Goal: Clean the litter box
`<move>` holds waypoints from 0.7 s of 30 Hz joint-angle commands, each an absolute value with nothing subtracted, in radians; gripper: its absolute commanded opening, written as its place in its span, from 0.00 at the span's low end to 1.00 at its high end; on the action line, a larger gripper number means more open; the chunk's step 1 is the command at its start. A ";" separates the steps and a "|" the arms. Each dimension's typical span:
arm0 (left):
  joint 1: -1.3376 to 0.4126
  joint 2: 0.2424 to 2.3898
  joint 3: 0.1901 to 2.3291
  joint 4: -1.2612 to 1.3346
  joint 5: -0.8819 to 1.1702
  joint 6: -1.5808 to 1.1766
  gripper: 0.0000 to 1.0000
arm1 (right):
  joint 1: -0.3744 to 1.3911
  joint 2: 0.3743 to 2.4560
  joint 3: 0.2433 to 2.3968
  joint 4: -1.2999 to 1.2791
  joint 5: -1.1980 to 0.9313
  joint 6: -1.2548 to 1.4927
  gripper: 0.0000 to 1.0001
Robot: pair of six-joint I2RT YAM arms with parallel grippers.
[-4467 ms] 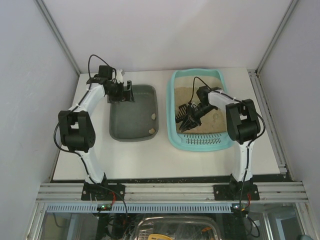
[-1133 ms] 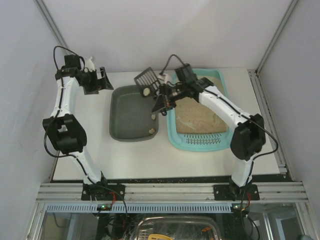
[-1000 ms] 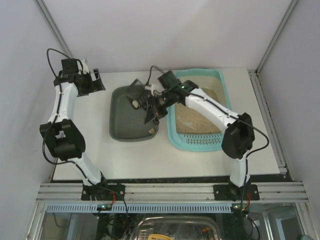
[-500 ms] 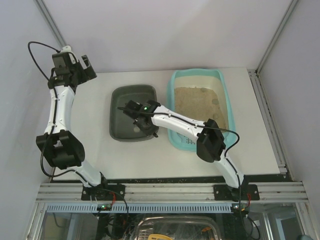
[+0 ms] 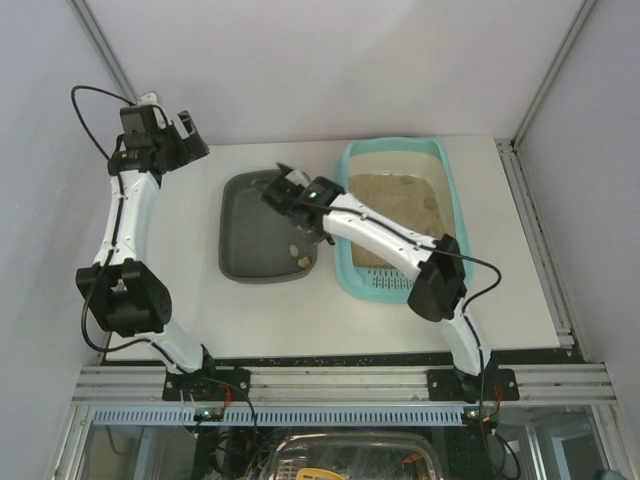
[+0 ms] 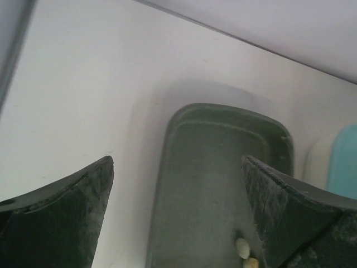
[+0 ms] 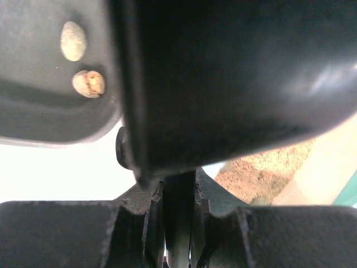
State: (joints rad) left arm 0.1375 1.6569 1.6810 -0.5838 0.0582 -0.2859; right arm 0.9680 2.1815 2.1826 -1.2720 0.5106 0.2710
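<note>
Right gripper pinches a broad, glossy black scoop.

On the table, the tray is set to the left of the litter box, the two lying side by side and close together. Litter is spread in the box, with the slotted end at the near side. Two lumps are found in the tray, just beside each other, near its near right corner. The scoop is held in the right gripper above the tray's far right part, beside the box's left rim. The left gripper is placed over the table's far left corner, behind and left of the tray, well apart from it.
</note>
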 commanded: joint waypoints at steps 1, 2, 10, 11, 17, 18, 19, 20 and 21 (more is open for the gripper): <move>0.075 1.683 1.726 -0.528 0.159 -0.365 1.00 | 0.842 1.970 2.240 -1.423 0.503 0.448 0.00; 0.059 1.698 1.751 -0.528 0.179 -0.372 1.00 | 0.811 1.947 2.223 -1.466 0.494 0.478 0.00; -0.027 1.765 1.809 -0.490 0.268 -0.430 1.00 | 0.631 1.842 1.988 -1.597 0.490 0.580 0.00; -0.029 1.768 1.805 -0.490 0.284 -0.433 1.00 | 0.622 1.835 1.956 -1.596 0.501 0.590 0.00; -0.032 1.771 1.757 -0.507 0.339 -0.365 1.00 | 0.534 1.864 1.813 -1.488 0.452 0.545 0.00; -0.032 1.767 1.741 -0.508 0.336 -0.354 1.00 | 0.517 1.876 1.808 -1.453 0.432 0.526 0.00; -0.032 1.762 1.723 -0.506 0.333 -0.345 1.00 | 0.497 1.894 1.808 -1.426 0.409 0.511 0.00; -0.031 1.757 1.707 -0.501 0.333 -0.337 1.00 | 0.479 1.911 1.811 -1.406 0.397 0.502 0.00; -0.031 1.751 1.688 -0.494 0.333 -0.332 1.00 | 0.461 1.929 1.811 -1.390 0.393 0.493 0.00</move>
